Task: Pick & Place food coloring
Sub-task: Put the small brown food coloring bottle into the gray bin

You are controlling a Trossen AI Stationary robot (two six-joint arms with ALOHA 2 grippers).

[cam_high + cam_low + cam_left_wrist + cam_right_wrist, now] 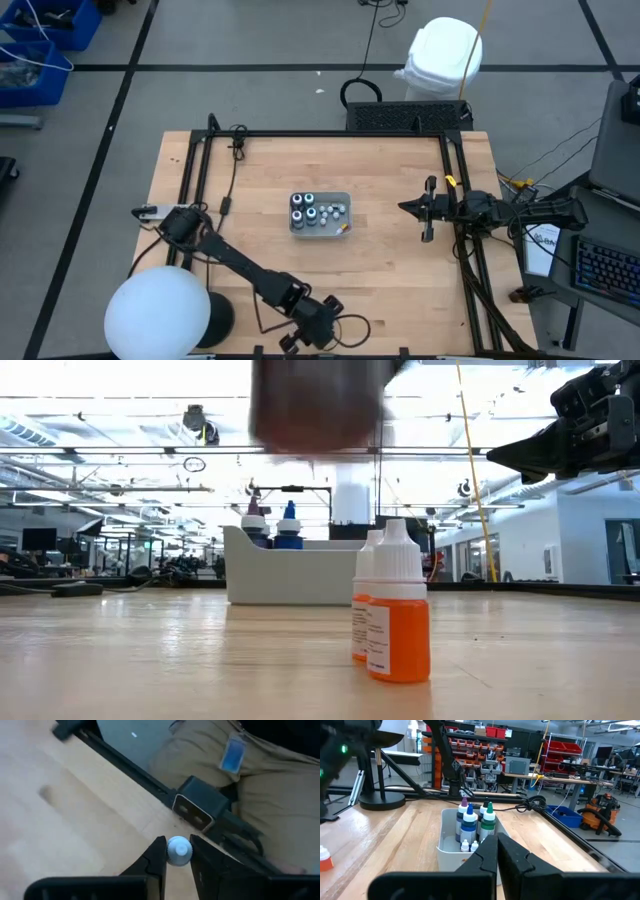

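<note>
Partly blurred, left claw (177, 857) flanking white bottle cap (178, 850), apparently gripping it, right claw (497, 851) shut.

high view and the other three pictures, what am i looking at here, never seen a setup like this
Two robot arms work at a wooden table. One picture looks down from above, one looks level across the tabletop, two come from cameras on the wrists. A gray tray of small bottles sits mid-table; two orange bottles stand near the front edge. The left gripper is closed on a white bottle cap, apparently gripping it. The right gripper waits shut and empty at the right.
</note>
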